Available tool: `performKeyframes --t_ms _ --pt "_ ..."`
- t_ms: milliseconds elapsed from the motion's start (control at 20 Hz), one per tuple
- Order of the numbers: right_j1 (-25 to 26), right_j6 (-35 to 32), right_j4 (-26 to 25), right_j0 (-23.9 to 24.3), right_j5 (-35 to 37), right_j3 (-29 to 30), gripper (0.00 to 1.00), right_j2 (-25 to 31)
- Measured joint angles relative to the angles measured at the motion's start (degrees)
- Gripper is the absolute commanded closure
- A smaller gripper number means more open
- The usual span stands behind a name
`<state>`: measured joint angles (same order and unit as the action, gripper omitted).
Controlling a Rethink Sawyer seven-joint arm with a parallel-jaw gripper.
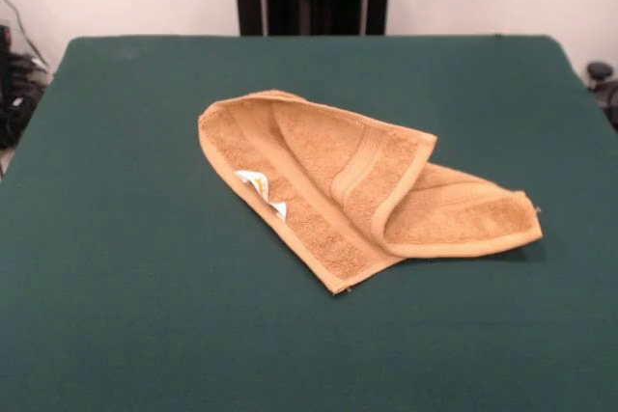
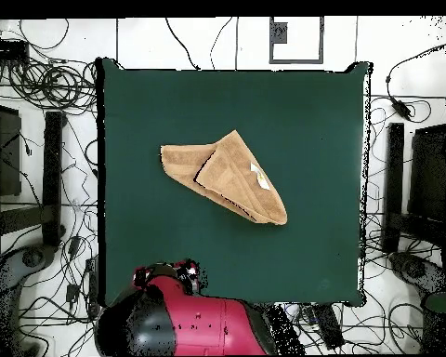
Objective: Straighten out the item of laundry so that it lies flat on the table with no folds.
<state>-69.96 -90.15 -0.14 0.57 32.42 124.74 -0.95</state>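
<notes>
The item of laundry (image 1: 348, 185) is a tan terry towel lying near the middle of the table (image 1: 145, 287). It is folded over itself into a rough wedge, with one end doubled across the other at the right in the front view. A small white tag (image 1: 261, 190) peeks out at its left fold. From overhead the towel (image 2: 227, 177) lies slanted on the green table (image 2: 152, 112), its tag (image 2: 261, 177) on the right part. The red and black arm (image 2: 171, 321) reaches in over the table's bottom edge. The gripper shows only in the overhead view.
Cables (image 2: 41, 84) and dark equipment (image 2: 413, 186) lie on the floor on both sides of the table in the overhead view. Green cloth surrounds the towel on every side.
</notes>
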Motion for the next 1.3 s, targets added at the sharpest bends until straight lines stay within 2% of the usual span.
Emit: performKeyframes --t_ms 400,600,1000,1300 --pt "0.4 0.0 0.0 3.8 -3.6 0.7 0.00 0.0" --pt "2.7 0.0 0.0 4.7 -6.4 0.5 0.00 0.0" --pt "15.1 0.0 -0.9 7.6 -16.7 -3.4 0.00 0.0" --pt "23.0 0.0 -2.2 11.2 -18.6 -7.1 0.00 0.3"
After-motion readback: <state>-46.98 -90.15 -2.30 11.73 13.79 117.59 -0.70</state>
